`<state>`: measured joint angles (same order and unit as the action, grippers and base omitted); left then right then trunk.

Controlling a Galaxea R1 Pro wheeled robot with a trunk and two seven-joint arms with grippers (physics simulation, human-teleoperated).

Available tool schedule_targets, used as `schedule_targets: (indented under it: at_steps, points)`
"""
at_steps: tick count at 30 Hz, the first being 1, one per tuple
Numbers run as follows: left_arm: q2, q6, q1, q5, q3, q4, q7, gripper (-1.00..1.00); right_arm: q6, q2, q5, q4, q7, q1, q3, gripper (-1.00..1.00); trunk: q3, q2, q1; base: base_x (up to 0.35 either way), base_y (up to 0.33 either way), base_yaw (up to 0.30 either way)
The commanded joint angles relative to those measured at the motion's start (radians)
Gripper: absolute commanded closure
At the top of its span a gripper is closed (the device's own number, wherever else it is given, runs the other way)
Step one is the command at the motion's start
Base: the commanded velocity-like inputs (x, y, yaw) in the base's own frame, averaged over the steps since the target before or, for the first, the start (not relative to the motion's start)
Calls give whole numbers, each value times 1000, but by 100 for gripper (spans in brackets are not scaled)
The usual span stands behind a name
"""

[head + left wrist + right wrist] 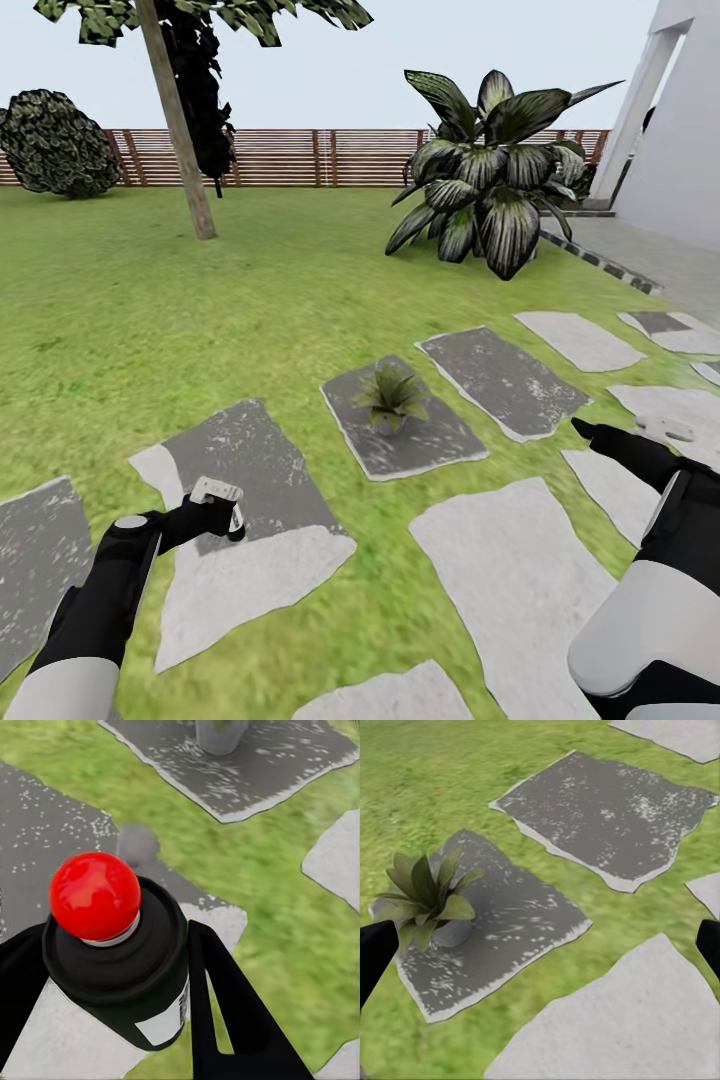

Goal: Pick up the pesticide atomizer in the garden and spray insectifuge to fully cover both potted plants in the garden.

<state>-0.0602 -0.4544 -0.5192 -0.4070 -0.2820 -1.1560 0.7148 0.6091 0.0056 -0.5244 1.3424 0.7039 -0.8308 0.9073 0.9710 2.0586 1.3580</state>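
Observation:
The pesticide atomizer [120, 960], a dark bottle with a white label and a red top [94, 895], sits between the black fingers [225, 1012] of my left gripper [112, 982], which is shut on it. In the head view that left gripper [205, 512] holds the atomizer [218, 493] low over a grey stepping stone [250, 450]. A potted plant [392, 395], a small green rosette in a grey pot, stands on a dark stone [440, 445] ahead and to the right of the atomizer. My right gripper [590, 432] hovers open to the right of the potted plant [427, 896], nothing between its fingertips [371, 952].
Flat stepping stones [510, 570] lie across the grass of the garden. A big striped-leaf plant [490, 170] stands at the back right beside the white house [680, 130]. A tree trunk [180, 130], a round dark shrub [55, 140] and a brown slatted fence [300, 157] line the far side.

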Motion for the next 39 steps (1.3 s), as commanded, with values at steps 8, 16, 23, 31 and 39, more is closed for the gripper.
schedule_targets:
  at_steps: [8,16,23,31,39]
  points:
    - [0,-4,-1,-6,-2,-1,8,100,1,1,-10,1,10,-1,2,-100,1,0,1,346,0,0]
    - [0,-4,-1,-6,-2,-1,8,100,1,1,-10,0,11,-1,2,-100,1,0,1,328,-91,0]
    - [0,-4,-1,-6,-2,-1,8,100,1,1,-10,1,11,-2,2,-100,1,0,1,291,-179,0]
    - [0,-4,-1,-6,-2,-2,8,100,1,1,-10,1,10,-1,2,-100,1,0,1,286,-184,0]
    - [0,-4,-1,-6,-2,-1,8,100,1,1,-10,1,10,-2,2,-100,1,0,1,281,-140,0]
